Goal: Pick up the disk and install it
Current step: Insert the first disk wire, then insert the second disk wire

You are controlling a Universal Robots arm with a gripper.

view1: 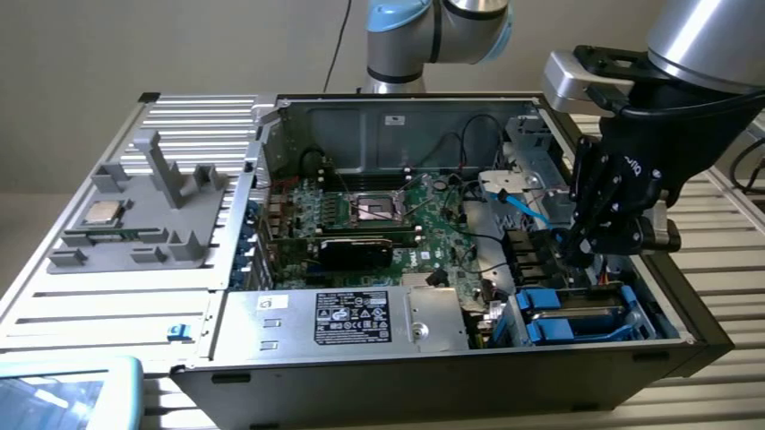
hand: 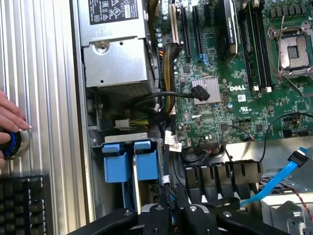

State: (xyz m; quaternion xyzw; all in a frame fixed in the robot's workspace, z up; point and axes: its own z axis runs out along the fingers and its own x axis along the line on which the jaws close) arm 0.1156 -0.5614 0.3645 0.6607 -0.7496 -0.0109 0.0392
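Observation:
The disk's blue carrier [view1: 582,315] lies in the drive bay at the front corner of the open computer case [view1: 395,376], on the exterior view's right, with grey metal showing between its blue rails. In the wrist view, two blue carrier tabs [hand: 131,160] sit side by side in that bay. My black gripper [view1: 572,257] hangs just above the bay, pointing down, a little behind the carrier. Its fingers [hand: 160,211] are drawn close together and something thin is between them.
A silver power supply [view1: 347,315] with a black label fills the case's front. Behind it lie the motherboard [view1: 382,215], loose black cables and a blue flat cable [view1: 528,211]. A grey fixture [view1: 143,215] holds a CPU chip. A person's hand [hand: 11,118] rests by a blue-ringed button beside a keyboard [hand: 22,205].

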